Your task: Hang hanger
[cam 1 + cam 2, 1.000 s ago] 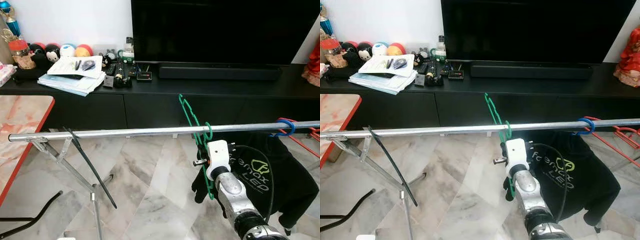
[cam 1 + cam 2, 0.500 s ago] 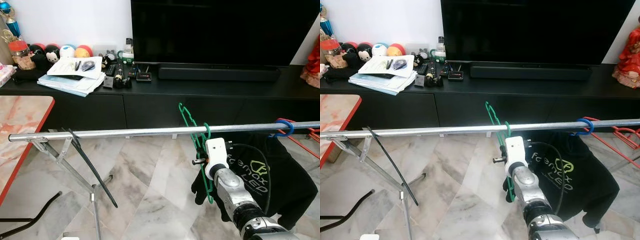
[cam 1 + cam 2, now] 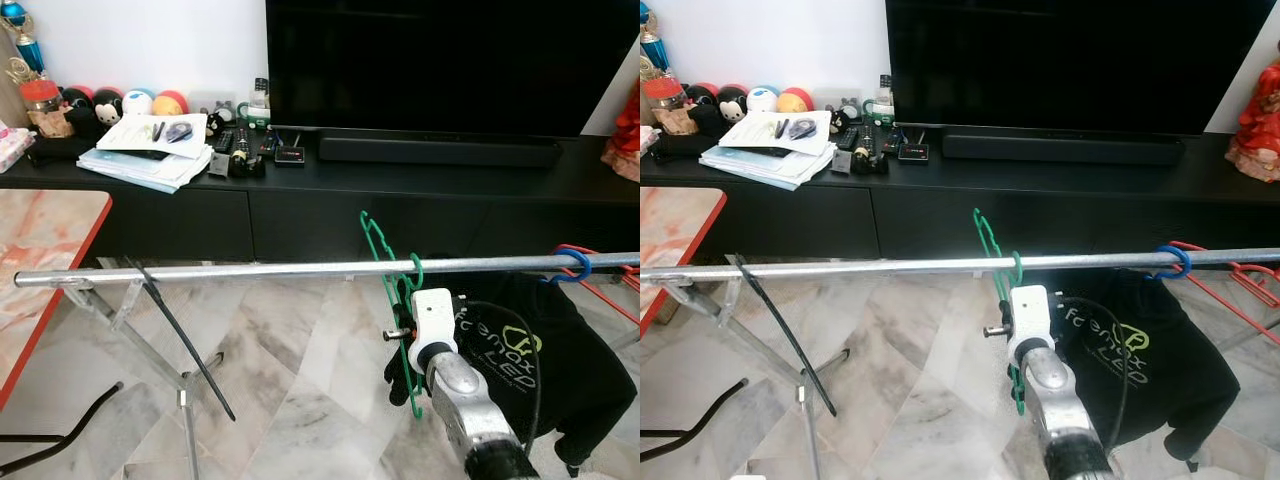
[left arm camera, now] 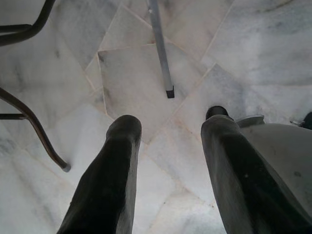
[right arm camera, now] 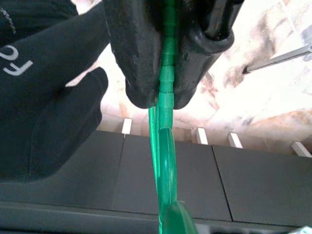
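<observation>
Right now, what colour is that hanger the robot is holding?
Green. The hanger shows best in the right wrist view, clamped in the right gripper.

Black garment (image 3: 545,360) on rail: green-white print, partly readable "LED"; rest unclear.

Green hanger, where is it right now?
The green hanger has its hook over the metal rail ahead and right of centre, left of the black shirt on its blue hanger. The right gripper has its fingers shut on it.
</observation>
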Robot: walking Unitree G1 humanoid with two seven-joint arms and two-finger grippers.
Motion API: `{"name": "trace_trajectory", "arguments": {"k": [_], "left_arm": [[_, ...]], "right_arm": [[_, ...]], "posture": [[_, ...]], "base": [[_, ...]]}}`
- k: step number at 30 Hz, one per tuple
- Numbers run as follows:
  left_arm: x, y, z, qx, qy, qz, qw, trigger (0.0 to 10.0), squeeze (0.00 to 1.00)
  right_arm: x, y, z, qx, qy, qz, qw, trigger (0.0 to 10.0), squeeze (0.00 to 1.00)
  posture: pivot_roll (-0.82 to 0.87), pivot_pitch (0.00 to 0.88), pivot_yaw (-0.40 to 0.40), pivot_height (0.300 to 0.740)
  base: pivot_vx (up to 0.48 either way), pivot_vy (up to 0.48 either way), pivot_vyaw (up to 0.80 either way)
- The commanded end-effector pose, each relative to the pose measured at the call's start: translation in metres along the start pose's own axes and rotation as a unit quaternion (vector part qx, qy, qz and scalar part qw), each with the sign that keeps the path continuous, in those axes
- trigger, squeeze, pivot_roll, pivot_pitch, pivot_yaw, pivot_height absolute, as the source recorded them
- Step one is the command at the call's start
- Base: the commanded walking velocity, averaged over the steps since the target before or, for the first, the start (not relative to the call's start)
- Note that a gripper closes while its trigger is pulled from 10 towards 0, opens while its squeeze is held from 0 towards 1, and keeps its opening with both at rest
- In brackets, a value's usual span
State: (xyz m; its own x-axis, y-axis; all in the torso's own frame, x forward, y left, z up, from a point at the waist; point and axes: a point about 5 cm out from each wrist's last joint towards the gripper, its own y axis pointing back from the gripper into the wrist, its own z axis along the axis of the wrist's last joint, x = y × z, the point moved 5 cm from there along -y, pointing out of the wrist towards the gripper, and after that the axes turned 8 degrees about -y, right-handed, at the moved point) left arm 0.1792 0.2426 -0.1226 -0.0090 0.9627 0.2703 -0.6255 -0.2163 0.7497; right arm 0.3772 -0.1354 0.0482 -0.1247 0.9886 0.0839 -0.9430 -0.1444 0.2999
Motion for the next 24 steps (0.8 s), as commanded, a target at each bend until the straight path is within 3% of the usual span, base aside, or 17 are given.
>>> {"name": "trace_trajectory", "arguments": {"k": [1, 7, 21, 22, 23, 24], "left_arm": [[-0.0057, 0.0016, -0.0069, 0.013, -0.001, -0.008, 1.000, 10.0, 0.00], [-0.0082, 0.0014, -0.0060, 0.012, -0.001, -0.010, 1.000, 10.0, 0.00], [-0.0063, 0.0006, -0.0044, 0.012, -0.004, -0.010, 1.000, 10.0, 0.00], [-0.0050, 0.0003, -0.0037, 0.011, -0.003, -0.008, 1.000, 10.0, 0.00], [-0.0040, 0.0002, -0.0032, 0.010, -0.003, -0.007, 1.000, 10.0, 0.00], [-0.0031, 0.0001, -0.0029, 0.010, -0.003, -0.006, 1.000, 10.0, 0.00]], "right_arm": [[-0.0063, 0.0094, -0.0297, 0.057, -0.010, -0.009, 0.998, 10.0, 0.00], [-0.0156, 0.0108, -0.0263, 0.062, -0.006, -0.023, 0.998, 10.0, 0.00], [-0.0123, 0.0095, -0.0258, 0.061, -0.044, -0.022, 0.997, 10.0, 0.00], [-0.0119, 0.0091, -0.0241, 0.057, -0.051, -0.021, 0.997, 10.0, 0.49], [-0.0116, 0.0091, -0.0229, 0.054, -0.055, -0.021, 0.997, 10.0, 0.49], [-0.0111, 0.0091, -0.0219, 0.052, -0.058, -0.020, 0.997, 10.0, 0.84]], "posture": [[-0.03, 0.118, -0.045, 0.740], [-0.03, 0.115, -0.049, 0.740], [-0.02, 0.103, -0.042, 0.740], [-0.02, 0.102, -0.041, 0.740], [-0.02, 0.100, -0.040, 0.740], [-0.02, 0.099, -0.038, 0.740]], "base": [[0.000, 0.000, 0.00], [0.000, 0.000, 0.00], [0.000, 0.000, 0.00], [0.000, 0.000, 0.00], [0.000, 0.000, 0.00], [0.000, 0.000, 0.00]]}}
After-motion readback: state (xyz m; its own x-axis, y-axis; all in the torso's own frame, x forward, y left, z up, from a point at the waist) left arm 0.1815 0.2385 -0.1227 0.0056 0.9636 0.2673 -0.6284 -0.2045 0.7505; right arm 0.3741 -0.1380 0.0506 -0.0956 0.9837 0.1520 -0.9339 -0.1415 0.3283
